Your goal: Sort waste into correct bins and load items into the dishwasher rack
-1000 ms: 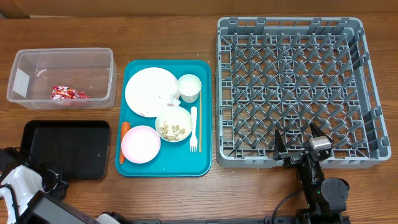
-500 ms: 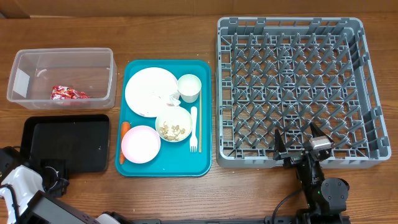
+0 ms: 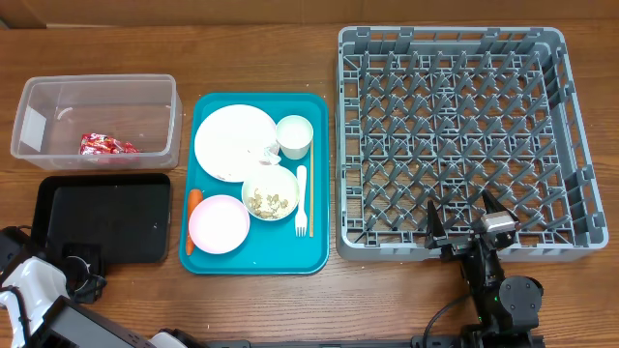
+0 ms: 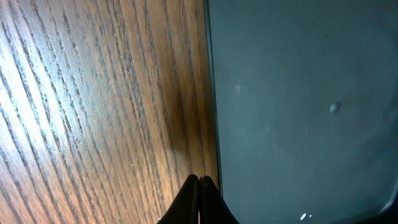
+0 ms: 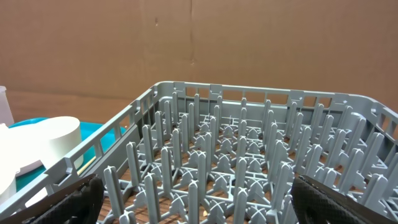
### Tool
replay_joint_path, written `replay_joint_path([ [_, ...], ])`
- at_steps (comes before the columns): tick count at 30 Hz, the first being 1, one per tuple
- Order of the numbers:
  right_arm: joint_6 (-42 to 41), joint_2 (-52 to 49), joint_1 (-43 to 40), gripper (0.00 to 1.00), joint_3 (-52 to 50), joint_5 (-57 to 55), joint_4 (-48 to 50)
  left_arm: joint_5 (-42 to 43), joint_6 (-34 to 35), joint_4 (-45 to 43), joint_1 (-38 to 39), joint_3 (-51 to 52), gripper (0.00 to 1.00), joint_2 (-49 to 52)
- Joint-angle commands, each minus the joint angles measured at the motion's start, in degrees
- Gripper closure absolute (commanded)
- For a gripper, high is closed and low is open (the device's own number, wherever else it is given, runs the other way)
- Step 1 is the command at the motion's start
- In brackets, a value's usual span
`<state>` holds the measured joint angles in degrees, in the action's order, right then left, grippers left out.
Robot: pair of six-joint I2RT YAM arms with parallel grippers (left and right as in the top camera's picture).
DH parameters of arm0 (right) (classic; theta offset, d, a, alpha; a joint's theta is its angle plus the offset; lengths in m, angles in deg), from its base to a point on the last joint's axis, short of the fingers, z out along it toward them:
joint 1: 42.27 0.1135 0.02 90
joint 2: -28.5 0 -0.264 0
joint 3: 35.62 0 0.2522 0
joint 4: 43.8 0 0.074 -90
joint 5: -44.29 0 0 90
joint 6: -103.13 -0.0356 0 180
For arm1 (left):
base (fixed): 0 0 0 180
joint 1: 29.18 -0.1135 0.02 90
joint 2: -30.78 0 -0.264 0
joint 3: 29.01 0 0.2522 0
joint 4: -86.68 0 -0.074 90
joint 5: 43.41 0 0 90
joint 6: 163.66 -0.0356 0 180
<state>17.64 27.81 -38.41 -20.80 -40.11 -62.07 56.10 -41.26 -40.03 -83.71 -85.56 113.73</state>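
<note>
L tool [image 4: 200, 180] pinched shut, empty, by black tray [image 3: 102, 227] 6 o'clock rim. R tool [image 3: 464, 215] spread wide, empty, at rack [image 3: 571, 135] near edge. Carrot [image 3: 194, 197] on teal tray [image 3: 261, 256], approx 2 o'clock from L tool, long axis 12–6; L arm nearer. Wrapper [image 3: 106, 146] in clear tub [image 3: 97, 85]. No legible writing.

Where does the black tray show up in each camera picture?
Overhead: black tray lower left, below the clear tub.
Left wrist: its dark surface fills the right half.
Right wrist: not in it.
Shared landmark: the wooden table, beside the tray in both.
</note>
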Motion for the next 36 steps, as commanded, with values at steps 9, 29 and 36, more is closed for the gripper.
replay_joint_path([
  [9, -0.2, 0.5, 0.3, 0.0, -0.6, 0.0, 0.3, 5.8, -2.9, -2.1, -0.1, 0.2, 0.96, 0.3],
  [29, -0.2, 0.5, 0.3, 0.0, -0.6, 0.0, 0.3, 2.1, -10.3, 24.7, 1.5, -18.1, 0.96, 0.3],
  [36, -0.2, 0.5, 0.3, 0.0, -0.6, 0.0, 0.3, 5.5, -13.9, 30.4, 9.4, -29.5, 0.96, 0.3],
])
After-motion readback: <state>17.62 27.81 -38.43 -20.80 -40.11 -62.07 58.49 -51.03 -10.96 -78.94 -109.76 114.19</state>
